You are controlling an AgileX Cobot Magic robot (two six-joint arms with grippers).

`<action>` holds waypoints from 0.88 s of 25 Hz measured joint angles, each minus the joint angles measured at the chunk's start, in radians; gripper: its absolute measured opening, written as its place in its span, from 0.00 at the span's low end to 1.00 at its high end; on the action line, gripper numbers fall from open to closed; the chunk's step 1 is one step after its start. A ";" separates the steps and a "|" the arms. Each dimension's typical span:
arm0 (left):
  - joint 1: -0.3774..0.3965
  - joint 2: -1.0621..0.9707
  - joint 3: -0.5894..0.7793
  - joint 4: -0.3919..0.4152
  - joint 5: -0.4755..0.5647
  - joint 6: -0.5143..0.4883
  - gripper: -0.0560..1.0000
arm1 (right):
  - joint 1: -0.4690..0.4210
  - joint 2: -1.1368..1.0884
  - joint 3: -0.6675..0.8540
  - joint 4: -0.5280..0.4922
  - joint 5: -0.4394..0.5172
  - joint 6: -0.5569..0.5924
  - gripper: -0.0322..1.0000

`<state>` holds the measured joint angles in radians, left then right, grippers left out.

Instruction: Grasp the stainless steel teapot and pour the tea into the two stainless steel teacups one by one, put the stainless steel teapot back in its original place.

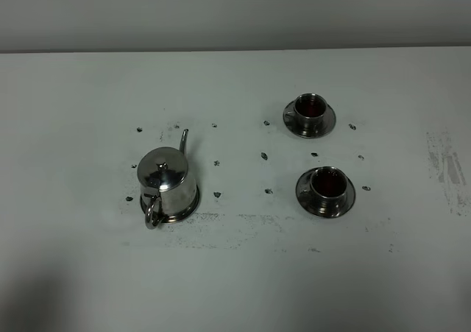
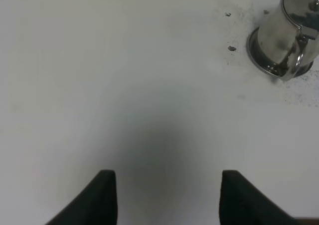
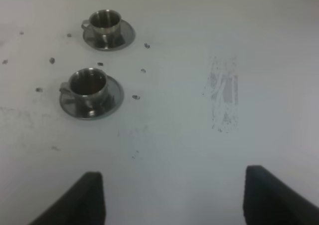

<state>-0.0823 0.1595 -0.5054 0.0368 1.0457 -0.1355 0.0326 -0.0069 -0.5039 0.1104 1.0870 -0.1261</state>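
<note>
while both grippers [image 2: 167,195] [image 3: 172,197] gape wide, the upright teapot [image 1: 168,181] points its spout away, handle toward the near edge.

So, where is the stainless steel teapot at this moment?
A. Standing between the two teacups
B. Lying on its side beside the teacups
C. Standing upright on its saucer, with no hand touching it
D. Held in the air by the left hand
C: the stainless steel teapot stands upright on its saucer, left of both teacups, and no hand is near it.
</note>
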 joint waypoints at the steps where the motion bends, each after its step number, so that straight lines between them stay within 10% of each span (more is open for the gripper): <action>1: 0.000 0.000 0.000 0.000 0.000 0.000 0.49 | 0.000 0.000 0.000 0.000 0.000 0.000 0.61; 22: 0.000 -0.163 0.000 0.000 -0.001 0.000 0.48 | 0.000 0.000 0.000 0.000 0.000 0.000 0.61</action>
<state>-0.0823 -0.0033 -0.5054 0.0368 1.0449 -0.1355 0.0326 -0.0069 -0.5039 0.1104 1.0870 -0.1261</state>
